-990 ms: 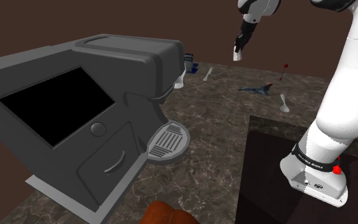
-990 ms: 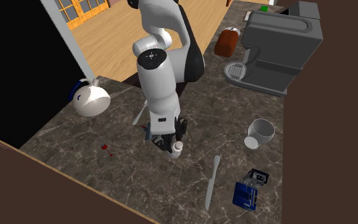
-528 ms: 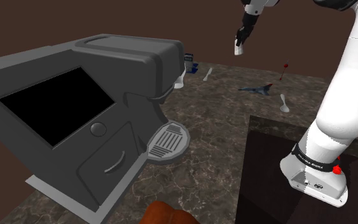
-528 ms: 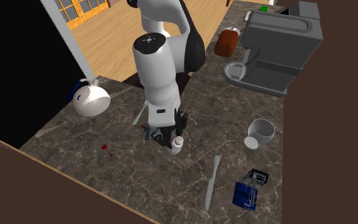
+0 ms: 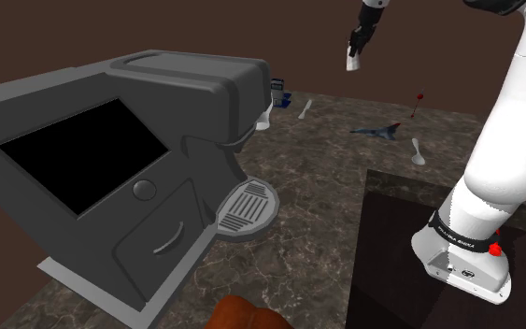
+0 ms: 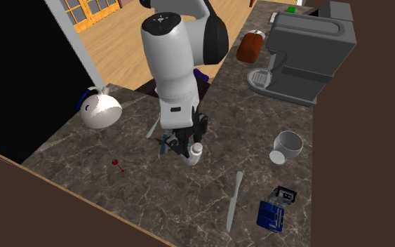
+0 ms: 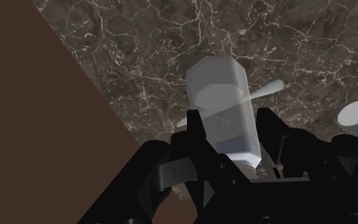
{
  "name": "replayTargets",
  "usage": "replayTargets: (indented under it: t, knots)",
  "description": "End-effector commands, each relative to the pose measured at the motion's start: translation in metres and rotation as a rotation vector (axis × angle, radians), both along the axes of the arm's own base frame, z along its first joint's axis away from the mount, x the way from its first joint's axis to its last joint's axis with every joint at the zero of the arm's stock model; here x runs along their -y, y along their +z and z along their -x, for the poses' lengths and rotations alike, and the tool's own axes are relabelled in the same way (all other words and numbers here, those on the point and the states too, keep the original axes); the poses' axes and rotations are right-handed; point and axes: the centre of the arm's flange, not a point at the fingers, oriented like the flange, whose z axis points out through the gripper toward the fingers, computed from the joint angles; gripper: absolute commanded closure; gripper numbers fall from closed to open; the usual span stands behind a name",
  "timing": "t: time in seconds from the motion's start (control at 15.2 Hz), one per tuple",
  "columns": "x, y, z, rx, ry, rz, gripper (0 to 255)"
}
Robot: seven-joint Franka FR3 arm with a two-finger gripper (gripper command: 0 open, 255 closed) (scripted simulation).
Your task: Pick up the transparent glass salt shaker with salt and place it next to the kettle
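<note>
Over worktop (image 6: 189, 203), mid-frame in second exterior view: gripper (image 6: 189, 147) clamped on salt shaker (image 6: 196, 152) near one end. Risk: shaker pivots or slips during carry toward kettle (image 6: 102, 110), frame left.

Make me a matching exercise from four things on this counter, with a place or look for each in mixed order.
Things:
1 salt shaker
2 kettle
3 mug
4 coffee machine

Descriptions:
A grey, boxy, with a round drip tray
B clasped in the pincer, up off the counter
C white, rounded, at the counter's corner
D white, open-topped, near a blue box

Pairs: 1-B, 2-C, 3-D, 4-A
</note>
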Motion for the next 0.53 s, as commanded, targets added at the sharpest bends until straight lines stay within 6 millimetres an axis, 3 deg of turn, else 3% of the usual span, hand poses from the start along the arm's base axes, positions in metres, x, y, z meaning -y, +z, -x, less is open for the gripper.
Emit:
replayTargets:
  t: [0.0, 0.4, 0.46]
  knots:
    - [0.000, 0.010, 0.000, 0.000, 0.000, 0.000, 255]
    - [0.000, 0.040, 0.000, 0.000, 0.000, 0.000, 255]
    - [-0.002, 0.040, 0.013, 0.000, 0.000, 0.000, 255]
